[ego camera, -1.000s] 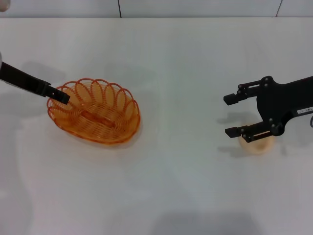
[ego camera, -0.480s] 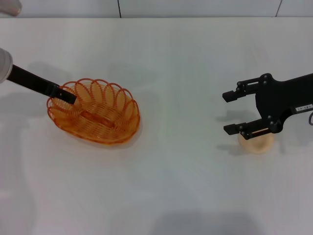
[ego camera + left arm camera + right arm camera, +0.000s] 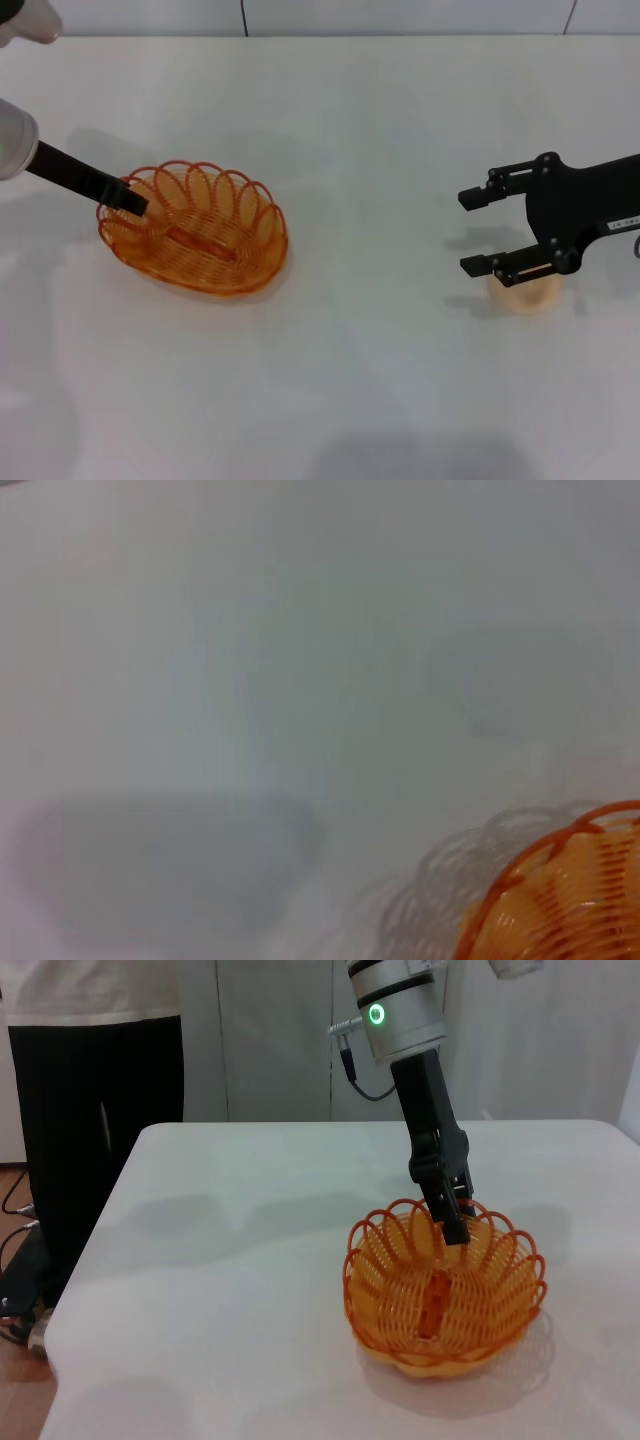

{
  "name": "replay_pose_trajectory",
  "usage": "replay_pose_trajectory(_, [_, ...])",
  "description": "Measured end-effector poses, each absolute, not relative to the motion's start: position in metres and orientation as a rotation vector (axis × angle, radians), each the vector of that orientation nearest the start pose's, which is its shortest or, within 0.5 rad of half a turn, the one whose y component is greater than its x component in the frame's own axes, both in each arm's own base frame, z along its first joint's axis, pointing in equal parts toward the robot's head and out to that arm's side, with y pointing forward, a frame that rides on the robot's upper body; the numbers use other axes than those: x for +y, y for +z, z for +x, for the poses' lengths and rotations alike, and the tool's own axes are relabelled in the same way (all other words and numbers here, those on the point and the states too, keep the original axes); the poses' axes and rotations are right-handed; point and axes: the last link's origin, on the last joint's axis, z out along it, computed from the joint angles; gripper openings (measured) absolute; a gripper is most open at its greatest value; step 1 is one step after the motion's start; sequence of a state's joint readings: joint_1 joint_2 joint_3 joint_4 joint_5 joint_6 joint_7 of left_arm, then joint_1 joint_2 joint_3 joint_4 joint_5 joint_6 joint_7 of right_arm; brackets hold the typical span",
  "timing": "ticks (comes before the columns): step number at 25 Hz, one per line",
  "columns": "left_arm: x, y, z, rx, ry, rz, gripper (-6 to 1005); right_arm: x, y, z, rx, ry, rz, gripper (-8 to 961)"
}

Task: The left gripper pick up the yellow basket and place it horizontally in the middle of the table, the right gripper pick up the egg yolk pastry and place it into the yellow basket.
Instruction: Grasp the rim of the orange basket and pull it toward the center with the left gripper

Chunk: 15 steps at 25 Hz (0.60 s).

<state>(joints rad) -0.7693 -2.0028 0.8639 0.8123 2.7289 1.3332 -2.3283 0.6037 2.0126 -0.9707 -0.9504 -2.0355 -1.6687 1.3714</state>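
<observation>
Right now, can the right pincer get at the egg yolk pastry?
Probably yes. The right pincer is open and hovers just above the egg yolk pastry, which sits alone on the table with nothing beside it. The left pincer is far off at the yellow basket rim.

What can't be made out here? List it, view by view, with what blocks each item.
- Head view: the egg yolk pastry is partly covered by the open right gripper; whether they touch is unclear.
- Head and right wrist views: the left gripper sits at the rim of the yellow basket, one fingertip masked by the wire loops.
- Left wrist view: only a corner of the basket shows, cut off by the frame edge; no fingers appear.
</observation>
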Motion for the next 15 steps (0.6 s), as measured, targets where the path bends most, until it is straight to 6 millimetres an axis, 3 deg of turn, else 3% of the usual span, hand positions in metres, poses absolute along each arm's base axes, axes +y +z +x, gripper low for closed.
replay_pose_trajectory(7, [0.404,0.035,-0.268,-1.222,0.333,-2.38,402,0.35,0.027,0.204,-0.016,0.344,-3.001,713])
replay_pose_trajectory(9, [0.404,0.034,-0.267,-1.226,0.331,-2.385,163,0.35,0.027,0.204,-0.017,0.345,-3.0,712])
replay_pose_trajectory(15, [0.394,0.033,-0.256,-1.283,0.242,-2.448,96,0.349,0.028,0.205,-0.014,0.346,-2.997,711])
